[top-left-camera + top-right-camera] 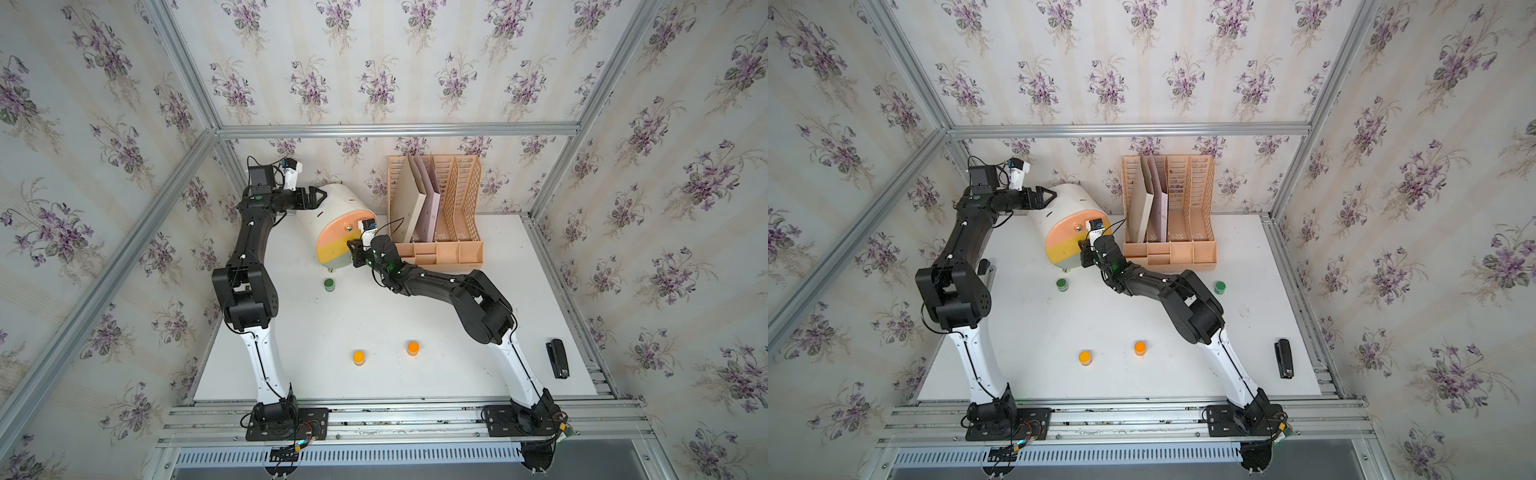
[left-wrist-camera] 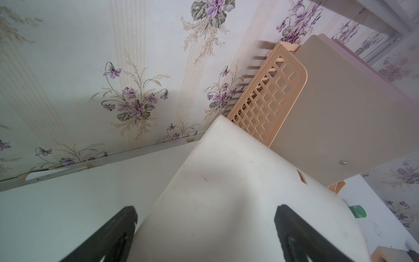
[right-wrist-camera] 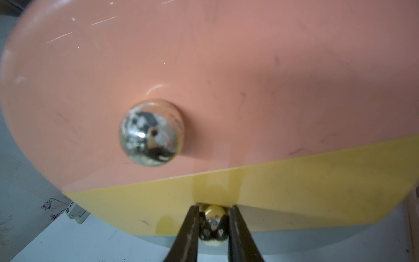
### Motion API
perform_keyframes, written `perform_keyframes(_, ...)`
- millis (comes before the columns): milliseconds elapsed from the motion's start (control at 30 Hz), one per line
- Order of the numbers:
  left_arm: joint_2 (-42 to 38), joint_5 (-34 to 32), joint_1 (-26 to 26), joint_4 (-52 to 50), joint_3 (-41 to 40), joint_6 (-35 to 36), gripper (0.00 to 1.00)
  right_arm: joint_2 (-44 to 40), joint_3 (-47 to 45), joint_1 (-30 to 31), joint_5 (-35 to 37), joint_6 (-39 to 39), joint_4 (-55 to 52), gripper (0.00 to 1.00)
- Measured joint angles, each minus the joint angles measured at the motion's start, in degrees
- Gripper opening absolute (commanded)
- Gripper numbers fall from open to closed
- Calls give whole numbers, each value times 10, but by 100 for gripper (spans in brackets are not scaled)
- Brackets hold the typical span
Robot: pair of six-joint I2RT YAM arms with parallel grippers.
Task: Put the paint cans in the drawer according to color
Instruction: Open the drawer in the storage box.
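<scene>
The drawer [image 1: 332,212] [image 1: 1065,205], a white rounded chest with peach-pink, yellow and grey-green fronts, stands at the back of the table. My right gripper [image 3: 214,208] [image 1: 354,249] is shut on the gold knob [image 3: 214,223] of the yellow front [image 3: 306,192]. My left gripper [image 2: 205,211] [image 1: 318,195] is open at the chest's white rear [image 2: 226,192]. One green-lidded paint can [image 1: 329,284] [image 1: 1062,284] stands just in front of the chest. Another green one [image 1: 1220,286] [image 2: 357,211] stands right of my right arm. Two orange-lidded cans [image 1: 358,356] [image 1: 413,347] stand nearer the front.
A peach lattice file rack [image 1: 457,199] holding folders stands right of the chest against the back wall. A black stapler [image 1: 557,358] lies near the table's right edge. Aluminium frame rails run round the table.
</scene>
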Motion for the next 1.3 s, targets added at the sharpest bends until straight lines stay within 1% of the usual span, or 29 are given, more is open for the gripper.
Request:
perform_keyframes(200,-3,-3,0,-9,0,0,99,-22,-38,0,-3,4,16,9)
perform_keyframes(467,-12,-11,1,-12,0,-5,99,-70,-104,0,-5,4,24,7)
perform_keyframes(833,-38,-16,10,-9,-1,-57,99,-123,-194,0,-7,4,58,6)
perform_keyframes(967,-45,-16,9,-13,10,-69,99,-143,-224,0,-8,4,65,6)
perform_keyframes(1300,-84,-16,11,-26,11,-86,99,-163,-256,1,-6,3,76,6)
